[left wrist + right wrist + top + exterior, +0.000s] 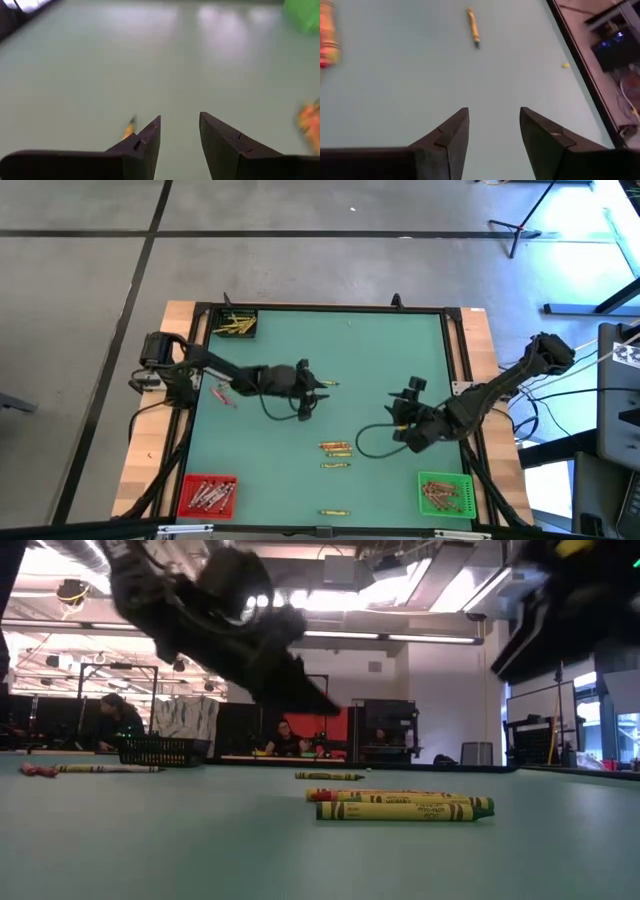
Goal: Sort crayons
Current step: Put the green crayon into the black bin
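Worktop: green worktop (350, 360) with a yellow-filled bin (238, 325) at one far corner, a red bin (207, 495) and a green bin (444, 494) at the near corners, each already holding crayons.
Crayons: loose crayons (336, 450) lie in a small cluster near the middle; one yellow crayon (334, 511) sits alone by the near edge, and a reddish one (224, 395) rests beside my left arm.
Left tool: my left tool (322, 385) hovers over the middle, fingers parted, gripping nothing; a yellow crayon (128, 129) lies just beside one finger.
Right tool: my right tool (403, 410) hangs near the green bin side, jaws apart and empty.
Handling: I judge the crayons light, stiff and waxy, likely to roll or snap; I would pinch one across its middle.
Hard to make out: the left wrist view blurs an orange shape at its edge, and I cannot count crayons inside the bins.
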Tool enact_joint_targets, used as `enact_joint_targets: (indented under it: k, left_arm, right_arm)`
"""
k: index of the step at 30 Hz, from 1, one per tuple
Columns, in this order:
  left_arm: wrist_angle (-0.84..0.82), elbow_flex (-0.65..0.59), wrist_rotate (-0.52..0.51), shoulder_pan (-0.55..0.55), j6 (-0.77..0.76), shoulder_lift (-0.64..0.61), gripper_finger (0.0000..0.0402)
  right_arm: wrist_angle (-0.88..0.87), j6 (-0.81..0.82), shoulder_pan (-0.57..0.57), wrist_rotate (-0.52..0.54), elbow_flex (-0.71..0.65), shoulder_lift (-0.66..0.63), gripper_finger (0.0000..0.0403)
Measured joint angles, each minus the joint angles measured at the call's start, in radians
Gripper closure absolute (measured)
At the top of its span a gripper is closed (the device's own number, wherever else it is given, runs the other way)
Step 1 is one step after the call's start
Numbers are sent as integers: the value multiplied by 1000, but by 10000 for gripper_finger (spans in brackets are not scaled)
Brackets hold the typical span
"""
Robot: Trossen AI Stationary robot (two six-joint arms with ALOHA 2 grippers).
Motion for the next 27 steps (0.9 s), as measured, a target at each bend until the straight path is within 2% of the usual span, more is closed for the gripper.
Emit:
enact_joint_targets:
  k: [3,6,10,11,15,21,24,27]
  left_arm:
    - [-149,37,32,61,45,0,282]
    - [-178,46,59,109,116,0,282]
    - [-180,47,220,165,186,37,282]
    - [-173,47,234,176,206,48,282]
    - [-145,47,216,213,231,92,282]
    - [-128,48,280,238,232,161,282]
    - [-108,49,306,240,233,185,285]
    - [-105,50,300,239,234,190,306]
  right_arm:
    - [91,-49,-68,-17,-56,0,231]
    - [231,-128,-132,-29,-117,0,232]
    - [437,-236,-220,-109,-196,0,232]
    - [492,-257,-239,-125,-216,0,232]
    - [721,-307,-297,-168,-287,0,232]
    - [995,-339,-322,-259,-358,7,233]
    - [1036,-366,-320,-259,-361,8,233]
    - [1049,-373,-321,-259,-361,8,233]
